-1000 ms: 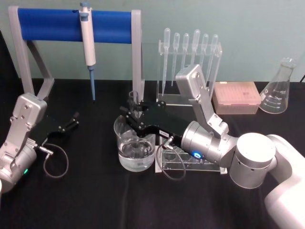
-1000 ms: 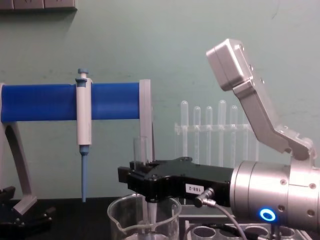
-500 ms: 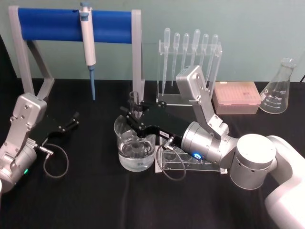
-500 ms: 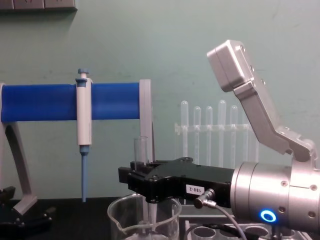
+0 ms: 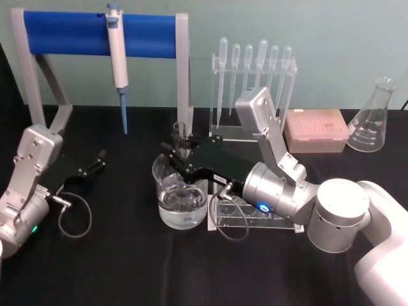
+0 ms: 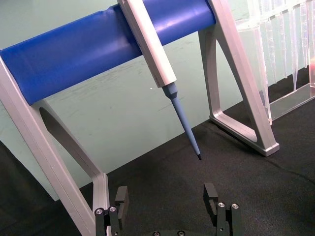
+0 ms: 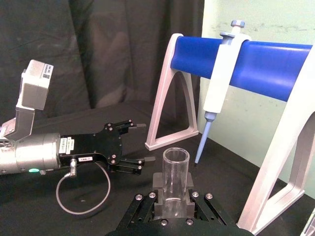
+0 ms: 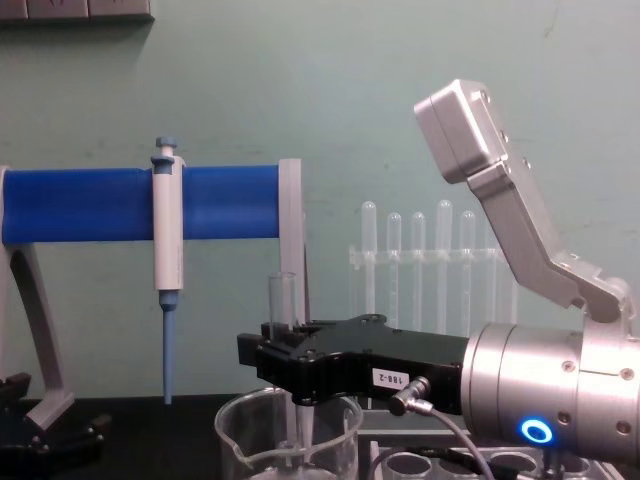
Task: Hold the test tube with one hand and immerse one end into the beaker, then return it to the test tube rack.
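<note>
Clearly labelled "188-2", right pincer [image 8: 283, 352] grips test tube [image 8: 281, 298] upright inside beaker [image 8: 232, 442].

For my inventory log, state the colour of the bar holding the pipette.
Blue. The bar shows best in the chest view.

This is a laboratory bench. A black-covered table [image 5: 127, 268] stands against a pale green wall [image 5: 331, 25]. On it are a grey-legged stand with a blue bar [image 5: 64, 32] holding a white and blue piston pipettor [image 5: 116, 51], a clear rack of 6 bulb-topped plastic pipettes [image 5: 262, 64], a pink box of pipette tips [image 5: 315, 129] and a graduated conical glass flask [image 5: 373, 121]. A wide clear glass beaker [image 5: 182, 207] of clear liquid has a clear glass test tube [image 7: 176, 172] upright in it.
</note>
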### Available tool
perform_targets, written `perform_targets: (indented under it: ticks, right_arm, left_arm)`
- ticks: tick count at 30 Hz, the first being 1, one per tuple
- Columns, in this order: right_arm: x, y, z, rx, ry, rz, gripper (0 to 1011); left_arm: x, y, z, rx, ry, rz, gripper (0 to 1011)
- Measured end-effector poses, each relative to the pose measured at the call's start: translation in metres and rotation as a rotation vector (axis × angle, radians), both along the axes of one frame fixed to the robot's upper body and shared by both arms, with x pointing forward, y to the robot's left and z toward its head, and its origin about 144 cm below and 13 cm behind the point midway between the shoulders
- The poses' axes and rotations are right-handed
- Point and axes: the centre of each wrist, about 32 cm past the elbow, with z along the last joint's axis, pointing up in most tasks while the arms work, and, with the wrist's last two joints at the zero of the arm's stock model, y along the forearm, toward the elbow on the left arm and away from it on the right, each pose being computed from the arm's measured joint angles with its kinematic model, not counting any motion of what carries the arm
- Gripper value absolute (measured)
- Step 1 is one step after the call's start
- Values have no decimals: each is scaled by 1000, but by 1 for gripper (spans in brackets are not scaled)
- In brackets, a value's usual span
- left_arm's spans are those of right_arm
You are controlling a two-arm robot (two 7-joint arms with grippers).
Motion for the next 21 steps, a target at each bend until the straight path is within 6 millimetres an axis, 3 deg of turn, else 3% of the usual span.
perform_targets:
  ticks: [21]
  right_arm:
    - [0, 0, 0, 0, 0, 0, 227]
  left_arm:
    - [0, 0, 0, 0, 0, 0, 1000]
